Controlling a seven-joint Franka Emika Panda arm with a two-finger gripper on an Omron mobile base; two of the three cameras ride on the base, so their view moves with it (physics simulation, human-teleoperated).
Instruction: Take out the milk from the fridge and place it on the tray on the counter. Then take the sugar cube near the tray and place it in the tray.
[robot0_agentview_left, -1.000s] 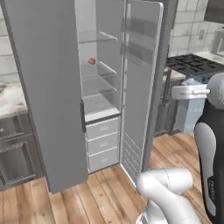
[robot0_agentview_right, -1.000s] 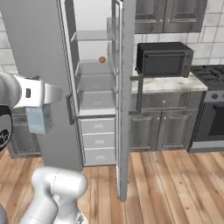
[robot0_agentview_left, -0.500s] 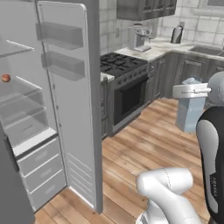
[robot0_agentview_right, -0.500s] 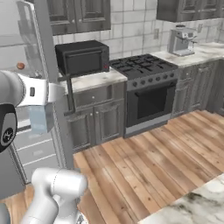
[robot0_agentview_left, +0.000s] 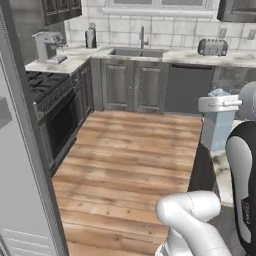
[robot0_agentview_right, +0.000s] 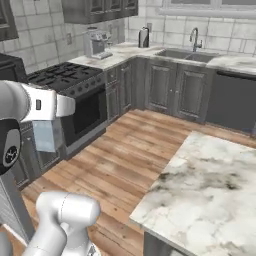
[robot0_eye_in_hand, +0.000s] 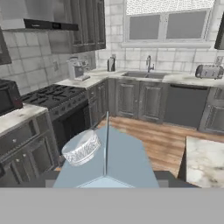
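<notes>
The claw (robot0_agentview_left: 218, 131) grips the milk (robot0_agentview_left: 218, 125), jaws closed on its sides; no label is legible. The right base view shows the counter (robot0_agentview_right: 210, 195)'s marble corner; the hand view shows the carton's gabled top and cap.

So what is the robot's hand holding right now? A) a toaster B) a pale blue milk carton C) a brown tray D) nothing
B: the pale blue milk carton hangs in the gripper, its gabled top and cap close up in the hand view.
</notes>
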